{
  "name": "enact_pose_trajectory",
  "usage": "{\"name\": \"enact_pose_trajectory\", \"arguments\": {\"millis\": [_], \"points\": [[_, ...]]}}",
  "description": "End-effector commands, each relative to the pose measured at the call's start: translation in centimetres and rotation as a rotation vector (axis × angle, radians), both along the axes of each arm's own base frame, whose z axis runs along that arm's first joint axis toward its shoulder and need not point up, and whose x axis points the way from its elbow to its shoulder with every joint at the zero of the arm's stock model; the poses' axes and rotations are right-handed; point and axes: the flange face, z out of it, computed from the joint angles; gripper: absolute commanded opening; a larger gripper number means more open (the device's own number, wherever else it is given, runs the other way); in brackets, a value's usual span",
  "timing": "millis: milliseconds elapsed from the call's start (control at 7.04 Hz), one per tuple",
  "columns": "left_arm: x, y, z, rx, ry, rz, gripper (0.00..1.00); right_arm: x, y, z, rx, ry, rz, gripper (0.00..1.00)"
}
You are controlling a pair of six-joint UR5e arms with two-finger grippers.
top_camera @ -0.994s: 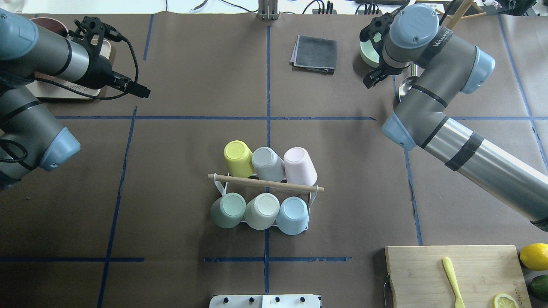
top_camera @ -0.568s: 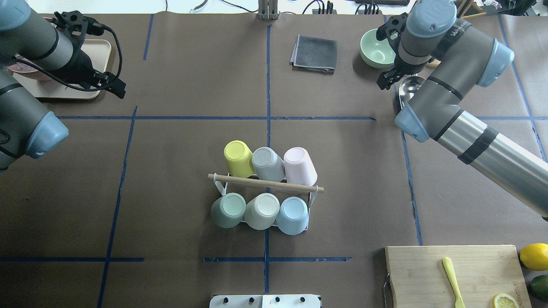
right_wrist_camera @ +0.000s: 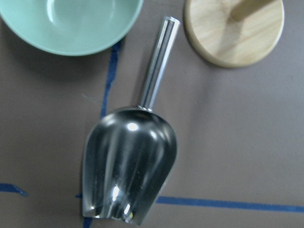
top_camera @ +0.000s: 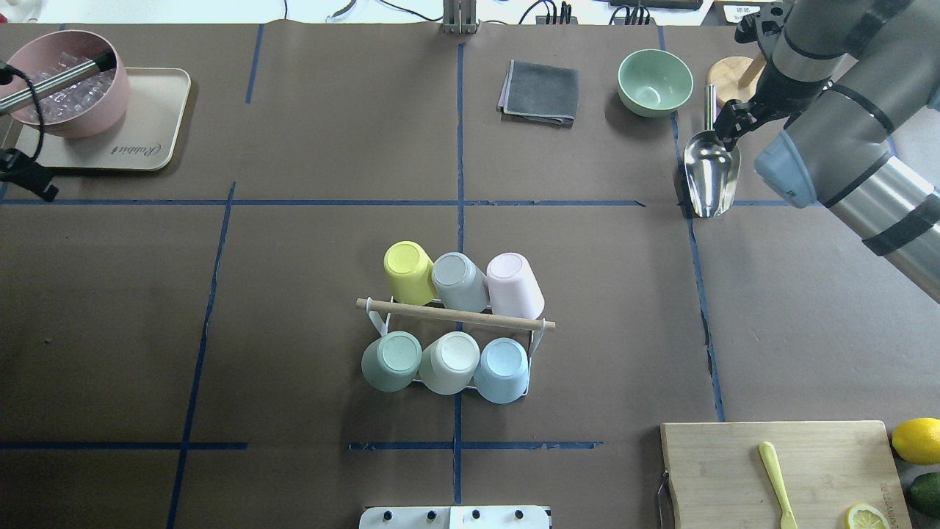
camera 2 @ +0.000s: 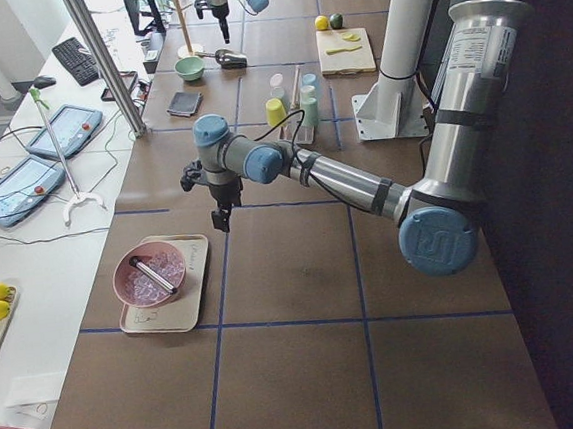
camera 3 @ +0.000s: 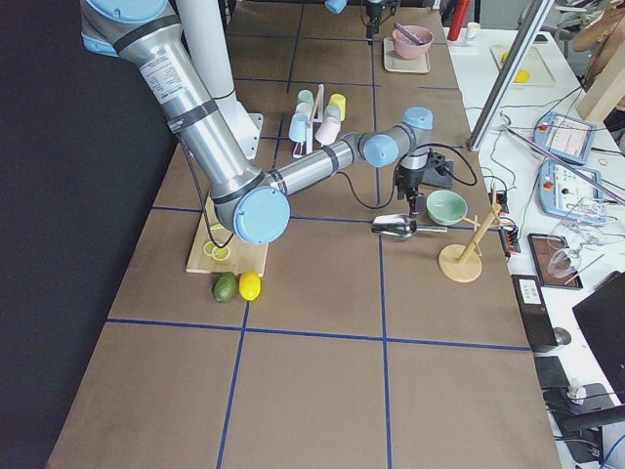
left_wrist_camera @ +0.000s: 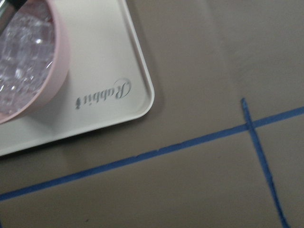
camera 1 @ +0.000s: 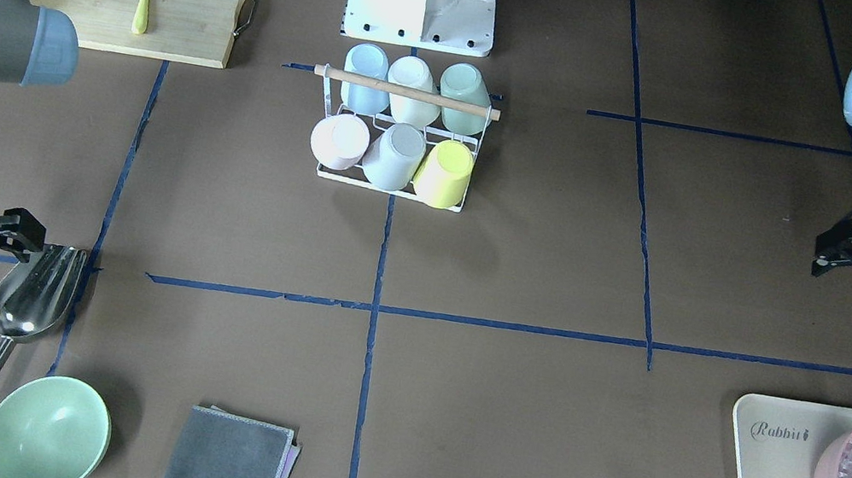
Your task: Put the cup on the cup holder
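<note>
Cup holder [top_camera: 455, 316] carries six upturned cups [top_camera: 400, 358] mid-table.

Overall level: moderate and uneven across the views; I read colours without effort.
Source: diffuse, from above; I see no lamp.
Shadows: soft and short; the cup holder [top_camera: 455, 317] and the green bowl [top_camera: 655, 72] each throw a faint dark fringe on the table [top_camera: 294, 294].
Glare: hard white highlights on the metal scoop [right_wrist_camera: 128, 166]; small glints on the ice [left_wrist_camera: 23, 52] in the pink bowl [left_wrist_camera: 59, 61]; the table paper is matte.
Overexposure: the strip beyond the table's far edge in the overhead view is washed out.
Focus: the left wrist view is soft, and the lettering on the tray [left_wrist_camera: 104, 42] is smeared; the right wrist view is sharper.
Dark zones: the margin on the robot's side of both side views is nearly black.
Distortion: in the side views the pole [camera 2: 102, 60] leans and the tape lines [camera 2: 357, 269] splay toward the edges.
</note>
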Motion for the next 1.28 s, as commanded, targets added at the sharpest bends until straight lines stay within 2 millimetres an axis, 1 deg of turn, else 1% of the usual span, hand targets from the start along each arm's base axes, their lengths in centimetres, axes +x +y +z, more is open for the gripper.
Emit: {"name": "enact_pose_trajectory", "arguments": {"millis": [0,142,284,426,568,710,852,994,1136], "points": [[-5.4,3.7,6.2,-0.14,0.063,-0.059,1.0,6.6,3.0,4.4,-0.15,-0.042,0.092,1.0],[-7.0,4.4,7.4,-0.162,0.058,-0.088,1.0,11.3,3.5,6.9,-0.217,-0.076,0.157,1.0],[-10.2,5.3,8.9,-0.19,0.058,-0.15,1.0,14.8,5.4,8.7,-0.248,-0.093,0.202,1.0],[-13.6,5.3,9.4,-0.193,0.053,-0.22,1.0,17.1,8.8,10.2,-0.253,-0.092,0.219,1.0],[-15.0,5.3,9.4,-0.176,0.05,-0.235,1.0,19.7,11.5,11.7,-0.266,-0.092,0.251,1.0],[-17.4,5.7,9.7,-0.123,0.056,-0.218,1.0,22.2,14.5,12.9,-0.256,-0.093,0.255,1.0],[-18.9,6.1,10.1,-0.118,0.06,-0.232,1.0,25.0,16.8,14.4,-0.267,-0.112,0.276,1.0],[-20.0,7.9,11.3,-0.143,0.073,-0.257,1.0,27.1,18.7,16.0,-0.264,-0.127,0.267,1.0],[-20.0,9.4,11.8,-0.17,0.146,-0.259,1.0,29.5,20.2,17.1,-0.24,-0.133,0.262,1.0]]}}
